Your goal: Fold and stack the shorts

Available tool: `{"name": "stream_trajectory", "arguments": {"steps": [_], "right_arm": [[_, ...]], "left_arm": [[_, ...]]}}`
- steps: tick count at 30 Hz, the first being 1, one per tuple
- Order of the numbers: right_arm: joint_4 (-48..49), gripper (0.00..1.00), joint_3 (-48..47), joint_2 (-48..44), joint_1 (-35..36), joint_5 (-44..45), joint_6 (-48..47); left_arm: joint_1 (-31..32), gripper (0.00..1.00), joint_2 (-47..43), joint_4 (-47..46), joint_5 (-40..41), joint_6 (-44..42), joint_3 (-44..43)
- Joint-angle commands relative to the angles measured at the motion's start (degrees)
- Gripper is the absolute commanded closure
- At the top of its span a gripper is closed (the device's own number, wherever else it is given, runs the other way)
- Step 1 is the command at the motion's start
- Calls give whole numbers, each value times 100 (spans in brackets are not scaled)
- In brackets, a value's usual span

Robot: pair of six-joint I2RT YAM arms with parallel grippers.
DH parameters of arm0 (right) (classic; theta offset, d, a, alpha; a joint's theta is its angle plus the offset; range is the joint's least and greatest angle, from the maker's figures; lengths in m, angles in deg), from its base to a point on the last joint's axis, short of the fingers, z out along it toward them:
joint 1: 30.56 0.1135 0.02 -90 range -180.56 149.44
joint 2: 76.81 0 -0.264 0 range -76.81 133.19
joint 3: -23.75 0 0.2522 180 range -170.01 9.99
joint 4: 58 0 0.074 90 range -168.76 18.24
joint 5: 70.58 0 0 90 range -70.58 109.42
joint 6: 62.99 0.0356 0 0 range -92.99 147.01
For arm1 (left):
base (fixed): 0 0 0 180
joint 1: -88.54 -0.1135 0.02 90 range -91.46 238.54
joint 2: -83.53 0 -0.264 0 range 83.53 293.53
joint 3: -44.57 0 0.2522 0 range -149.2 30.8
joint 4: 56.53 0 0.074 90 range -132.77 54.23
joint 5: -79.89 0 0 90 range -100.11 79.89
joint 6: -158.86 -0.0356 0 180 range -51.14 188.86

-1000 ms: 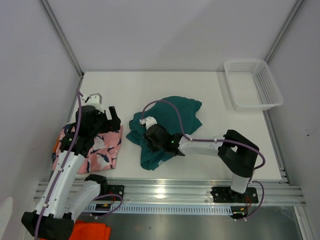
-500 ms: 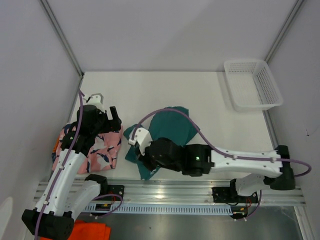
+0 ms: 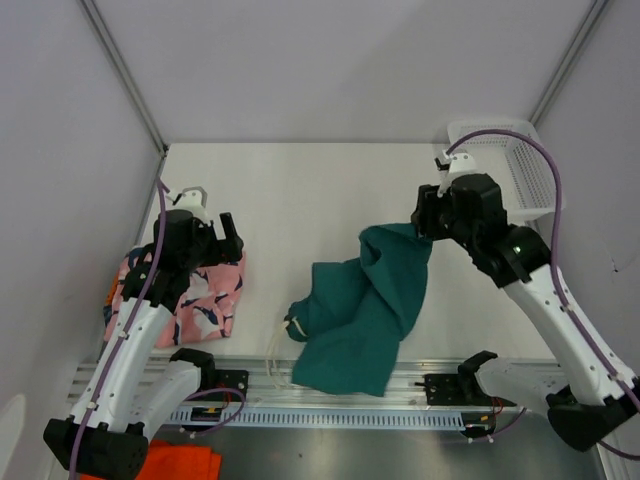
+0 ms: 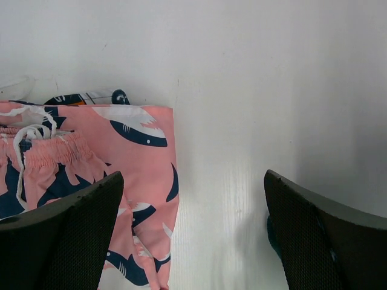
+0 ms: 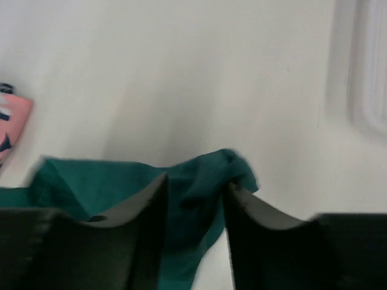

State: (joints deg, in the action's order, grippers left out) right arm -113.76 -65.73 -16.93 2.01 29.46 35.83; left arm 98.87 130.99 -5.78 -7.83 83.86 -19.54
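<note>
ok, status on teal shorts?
Left end effector open, beside pink shark shorts. Right end effector letting go of teal shorts, one end raised, rest on table. Nothing blocking.

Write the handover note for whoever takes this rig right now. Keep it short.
Left gripper: jaws wide open, empty, above the edge of the pink shark shorts.
Right gripper: opening, letting go of the teal shorts, one end raised, the rest trailing on the table toward its near edge.
Done: pink pair lies folded by the left arm, on the graphic-print shorts, which barely peek out.
Left: fold the teal shorts, stack them on the pink pair.
</note>
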Motion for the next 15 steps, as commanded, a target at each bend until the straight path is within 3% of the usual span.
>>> {"name": "stream_trajectory", "arguments": {"steps": [1,3,5,10,15], "right_arm": [[-590,41,216,672,-471,-329,269],[-416,22,321,622,-463,-362,357],[-21,13,592,245,-384,-678,366],[8,15,883,-301,168,-1539,261],[-54,16,1498,-433,1758,-1233,682]], "left_arm": [[22,1,-9,-113,-132,11,51],[22,1,-35,-113,-105,11,51],[22,1,-35,-122,-105,20,60],[13,1,26,-131,-149,2,51],[22,1,35,-131,-176,-6,60]]}}
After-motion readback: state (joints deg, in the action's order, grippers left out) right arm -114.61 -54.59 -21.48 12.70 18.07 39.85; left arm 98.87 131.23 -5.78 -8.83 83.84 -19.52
